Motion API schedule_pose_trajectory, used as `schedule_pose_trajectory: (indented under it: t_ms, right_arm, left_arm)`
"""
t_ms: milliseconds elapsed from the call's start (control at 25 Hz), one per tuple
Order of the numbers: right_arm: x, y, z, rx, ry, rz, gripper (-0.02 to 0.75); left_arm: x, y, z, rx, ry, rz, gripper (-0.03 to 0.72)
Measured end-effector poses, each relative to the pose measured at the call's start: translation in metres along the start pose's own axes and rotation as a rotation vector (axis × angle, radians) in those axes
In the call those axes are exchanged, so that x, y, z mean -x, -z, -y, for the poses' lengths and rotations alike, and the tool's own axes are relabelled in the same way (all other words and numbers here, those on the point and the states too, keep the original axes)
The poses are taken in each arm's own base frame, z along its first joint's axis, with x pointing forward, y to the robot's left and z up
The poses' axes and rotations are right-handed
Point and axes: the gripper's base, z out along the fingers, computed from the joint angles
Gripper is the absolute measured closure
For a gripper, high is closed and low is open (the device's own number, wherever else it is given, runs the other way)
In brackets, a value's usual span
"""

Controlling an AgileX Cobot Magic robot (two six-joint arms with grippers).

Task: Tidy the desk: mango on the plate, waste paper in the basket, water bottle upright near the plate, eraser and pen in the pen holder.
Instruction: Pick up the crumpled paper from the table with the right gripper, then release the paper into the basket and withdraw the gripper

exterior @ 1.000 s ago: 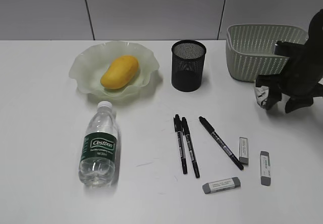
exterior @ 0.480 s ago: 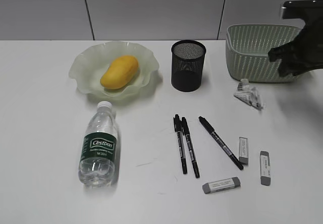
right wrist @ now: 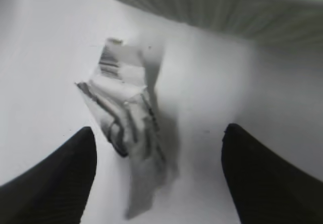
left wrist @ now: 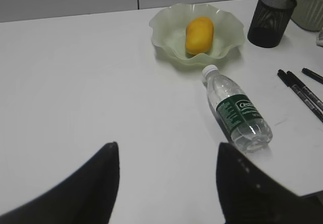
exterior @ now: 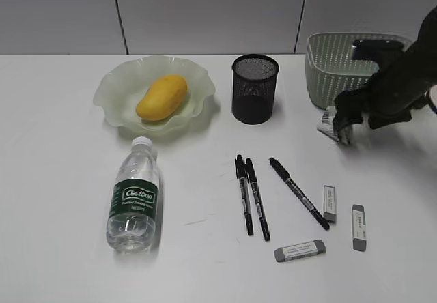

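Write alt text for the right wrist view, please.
A crumpled scrap of waste paper lies on the white desk between the two open fingers of the right gripper, nearer the left one, not held. The perforated wall of the basket runs blurred across the top of the frame.

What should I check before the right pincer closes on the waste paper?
1. Right pincer open: ok.
2. Waste paper between its tips: ok, though nearer one tip.
3. Paper lying free on the desk, outside the basket: ok.
4. Tips down at paper height: cannot tell, wrist view blurred.
5. Pens clear of the pincer: ok.
6. Left pincer open and empty, away from the bottle: ok.
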Motion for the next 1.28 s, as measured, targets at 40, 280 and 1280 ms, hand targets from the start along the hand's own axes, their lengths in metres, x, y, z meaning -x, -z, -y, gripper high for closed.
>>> schedule_pose_trajectory:
  t_ms: [40,280,1280]
  right_arm:
    - [-0.003,-0.009,-0.001,0.017,-0.001,-0.016,0.137]
    - [-0.007,-0.019,-0.019,0.066,0.049,-0.033,0.667]
    - [0.069,0.151,0.009,-0.143,0.076,0.289,0.181]
  left_arm:
    - [0.0,0.0,0.0,0.0,0.0,0.0,0.235]
    - [0.0,0.0,0.0,0.0,0.0,0.0,0.235]
    - [0.0,0.0,0.0,-0.001,0.0,0.0,0.254]
